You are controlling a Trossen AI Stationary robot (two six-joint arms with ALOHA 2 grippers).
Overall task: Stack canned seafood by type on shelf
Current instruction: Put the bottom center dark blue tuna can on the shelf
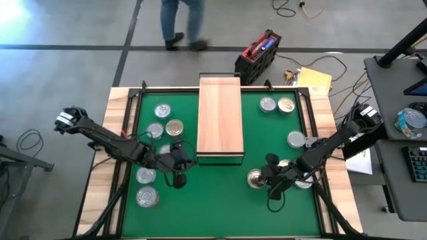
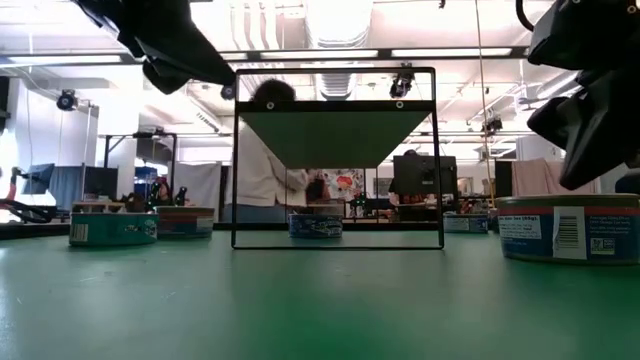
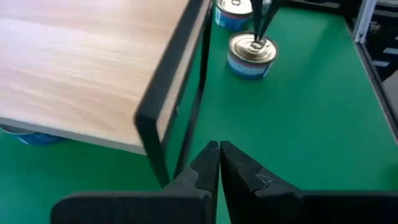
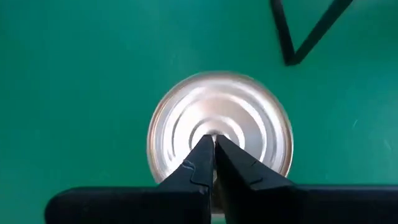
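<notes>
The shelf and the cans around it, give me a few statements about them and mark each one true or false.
1. The shelf has no cans on its top board. True.
2. The right gripper is wide open. False: it is shut, its tips over the middle of a can's lid.
3. The left gripper is shut and holds nothing. True.
4. All cans lie on one side of the shelf. False: cans lie on both sides of it on the green mat.

Overhead, table-level, 2 wrist cams; shelf point(image 1: 219, 119) shared.
</notes>
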